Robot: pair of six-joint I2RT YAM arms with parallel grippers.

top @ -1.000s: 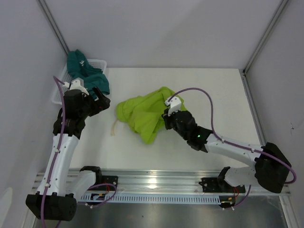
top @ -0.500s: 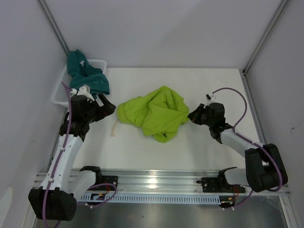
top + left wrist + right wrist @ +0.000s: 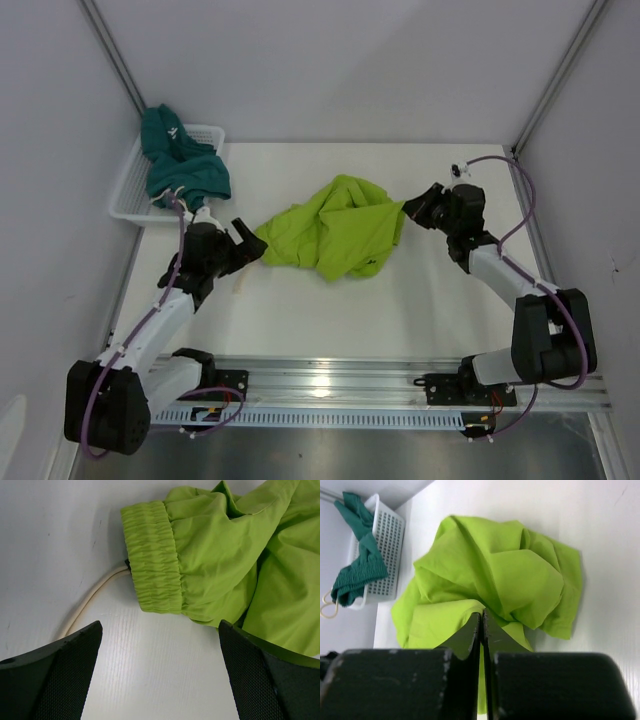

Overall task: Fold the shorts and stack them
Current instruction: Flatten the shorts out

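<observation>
On the table (image 3: 450, 300) our right gripper (image 3: 412, 208) pinches the lime green shorts (image 3: 335, 235) at their right edge; our left gripper (image 3: 250, 240) gapes wide beside their waistband (image 3: 152, 555).

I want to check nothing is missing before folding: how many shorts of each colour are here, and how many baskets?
lime green shorts: 1
dark teal shorts: 1
white basket: 1
Total: 3
</observation>
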